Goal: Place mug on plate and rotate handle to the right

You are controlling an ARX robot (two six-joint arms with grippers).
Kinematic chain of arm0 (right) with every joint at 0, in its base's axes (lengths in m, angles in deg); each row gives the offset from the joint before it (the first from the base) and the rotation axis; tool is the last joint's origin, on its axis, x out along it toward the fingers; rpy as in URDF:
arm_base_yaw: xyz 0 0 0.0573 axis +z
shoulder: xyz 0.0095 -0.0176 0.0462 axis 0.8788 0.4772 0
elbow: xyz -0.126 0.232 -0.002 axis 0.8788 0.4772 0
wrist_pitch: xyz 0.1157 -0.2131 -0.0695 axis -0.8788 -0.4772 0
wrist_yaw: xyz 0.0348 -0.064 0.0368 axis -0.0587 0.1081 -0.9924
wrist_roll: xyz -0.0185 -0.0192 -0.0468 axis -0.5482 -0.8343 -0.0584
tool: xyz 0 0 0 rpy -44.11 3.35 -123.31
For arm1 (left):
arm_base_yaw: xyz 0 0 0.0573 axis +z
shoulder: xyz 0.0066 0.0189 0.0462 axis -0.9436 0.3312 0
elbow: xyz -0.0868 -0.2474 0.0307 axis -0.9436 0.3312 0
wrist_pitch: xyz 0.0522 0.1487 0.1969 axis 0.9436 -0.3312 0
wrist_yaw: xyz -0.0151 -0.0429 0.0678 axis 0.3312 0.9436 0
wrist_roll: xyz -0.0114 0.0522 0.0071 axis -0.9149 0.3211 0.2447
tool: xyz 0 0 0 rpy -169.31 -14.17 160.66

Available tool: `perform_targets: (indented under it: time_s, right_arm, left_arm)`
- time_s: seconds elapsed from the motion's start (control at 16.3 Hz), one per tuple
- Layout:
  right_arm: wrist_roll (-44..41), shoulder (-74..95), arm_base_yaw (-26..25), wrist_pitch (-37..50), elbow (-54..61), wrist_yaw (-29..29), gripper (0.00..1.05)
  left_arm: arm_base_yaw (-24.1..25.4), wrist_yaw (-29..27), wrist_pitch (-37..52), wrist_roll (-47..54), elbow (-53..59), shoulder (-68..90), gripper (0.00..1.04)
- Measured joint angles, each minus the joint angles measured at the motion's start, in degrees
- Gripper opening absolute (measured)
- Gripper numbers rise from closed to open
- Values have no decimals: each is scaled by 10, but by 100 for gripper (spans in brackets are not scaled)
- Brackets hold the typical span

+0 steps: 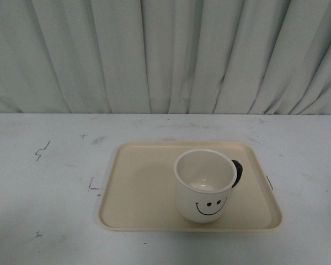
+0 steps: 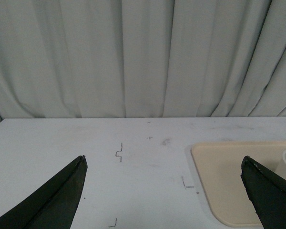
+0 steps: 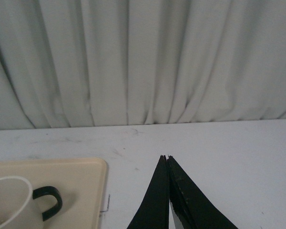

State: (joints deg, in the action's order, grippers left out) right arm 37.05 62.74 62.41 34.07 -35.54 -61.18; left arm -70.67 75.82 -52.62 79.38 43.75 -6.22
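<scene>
The mug [image 1: 205,185] stands upright on the plate [image 1: 138,187], right of centre, smiley forward, handle [image 1: 238,172] already pointing right. Little remains: keep both arms clear without nudging it. The left gripper [image 2: 164,191] is spread wide, the right gripper [image 3: 167,191] pinched closed on nothing.

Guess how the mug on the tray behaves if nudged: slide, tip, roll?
The mug stands upright and looks empty, so probably light. On the smooth tray it would likely slide rather than tip. Its surface looks glossy, possibly slippery; the handle looks like the surer hold.
</scene>
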Motion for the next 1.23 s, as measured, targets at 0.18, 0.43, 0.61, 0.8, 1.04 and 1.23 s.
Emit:
perform_targets:
  time_s: [0.18,0.43,0.61,0.8,1.04,1.23]
  right_arm:
    - [0,-92,-12,-76,29,-2,2]
    - [0,-243,-12,-199,47,-3,2]
    - [0,-303,-12,-252,47,-3,2]
    - [0,-355,-12,-301,47,-3,2]
    - [0,-411,-12,-355,47,-3,2]
    - [0,-449,-12,-391,47,-3,2]
  left_arm:
    - [0,0,0,0,0,0,98]
    - [0,0,0,0,0,0,98]
    - [0,0,0,0,0,0,98]
    - [0,0,0,0,0,0,98]
    - [0,0,0,0,0,0,98]
    - [0,0,0,0,0,0,98]
